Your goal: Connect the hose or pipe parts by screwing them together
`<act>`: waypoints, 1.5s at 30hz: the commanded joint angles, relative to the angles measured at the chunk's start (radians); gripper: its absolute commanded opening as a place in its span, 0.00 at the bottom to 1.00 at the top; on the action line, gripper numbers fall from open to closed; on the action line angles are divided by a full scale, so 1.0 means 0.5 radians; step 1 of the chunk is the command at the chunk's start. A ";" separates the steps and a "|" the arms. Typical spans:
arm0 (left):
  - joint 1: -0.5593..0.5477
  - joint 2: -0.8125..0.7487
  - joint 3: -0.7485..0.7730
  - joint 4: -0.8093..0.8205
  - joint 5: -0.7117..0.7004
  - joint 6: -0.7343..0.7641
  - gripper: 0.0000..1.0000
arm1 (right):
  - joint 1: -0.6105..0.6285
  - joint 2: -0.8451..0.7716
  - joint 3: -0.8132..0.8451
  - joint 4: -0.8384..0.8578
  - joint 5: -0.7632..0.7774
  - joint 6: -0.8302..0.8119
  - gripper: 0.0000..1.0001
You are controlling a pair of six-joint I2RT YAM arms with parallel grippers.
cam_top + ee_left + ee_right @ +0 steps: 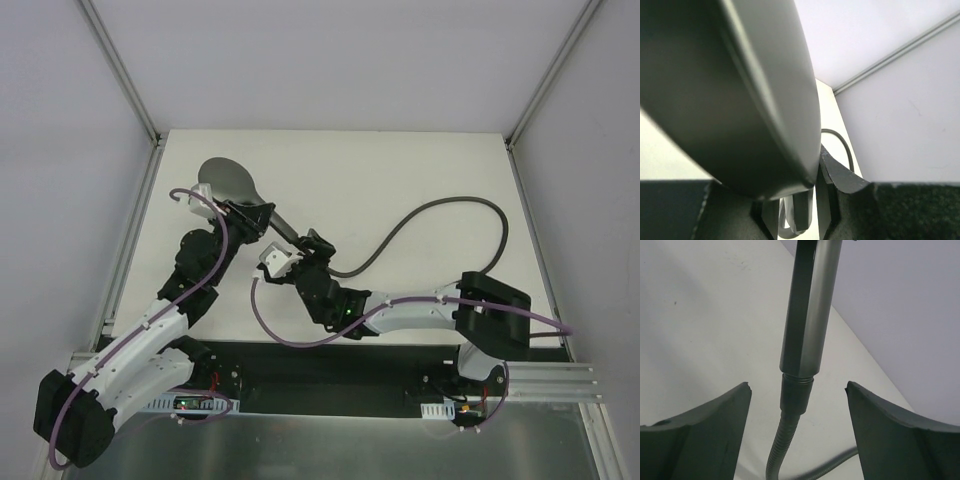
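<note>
The grey shower head [225, 180] lies at the back left, its handle [280, 228] pointing toward the middle of the table. My left gripper [245, 213] is shut on the neck below the round face. In the left wrist view the head [740, 100] fills the frame, above the fingers [840, 175]. The dark-grey hose [440, 205] loops right across the table. Its end fitting [797, 392] sits threaded into the end of the handle [810, 315]. My right gripper [798, 385] is open, one finger on each side of that fitting, touching neither. In the top view the right gripper [300, 252] is at the joint.
Purple cables [290, 340] run along both arms. White enclosure walls and aluminium rails [125, 75] border the table on three sides. The hose loop reaches close to the right arm's upper link [495, 310].
</note>
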 commanded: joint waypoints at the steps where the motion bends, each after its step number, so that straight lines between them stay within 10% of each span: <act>1: -0.023 -0.114 0.154 -0.054 -0.163 -0.088 0.00 | 0.017 0.067 0.146 0.135 0.235 -0.104 0.73; 7: -0.020 -0.130 0.182 -0.129 -0.123 -0.094 0.00 | 0.017 0.052 0.134 0.206 0.235 -0.163 0.27; 13: -0.020 -0.105 -0.008 0.352 0.361 0.102 0.00 | -0.111 -0.261 -0.047 -0.084 -0.405 0.192 0.01; 22: -0.020 0.324 -0.437 1.800 0.911 0.284 0.00 | -0.847 -0.519 -0.416 0.128 -2.377 1.168 0.01; 30: -0.023 0.622 -0.346 2.074 1.132 0.382 0.00 | -1.072 -0.366 -0.501 0.540 -3.072 1.549 0.00; 33: -0.020 0.622 -0.309 1.980 1.074 0.418 0.00 | -1.093 -0.372 -0.538 0.559 -3.042 1.562 0.12; 41: -0.023 0.478 -0.226 1.593 0.816 0.474 0.00 | -1.066 -0.644 -0.686 0.283 -2.453 1.390 0.86; 45: -0.020 0.374 -0.180 1.232 0.645 0.462 0.00 | -0.882 -0.807 -0.701 -0.008 -2.018 1.078 0.98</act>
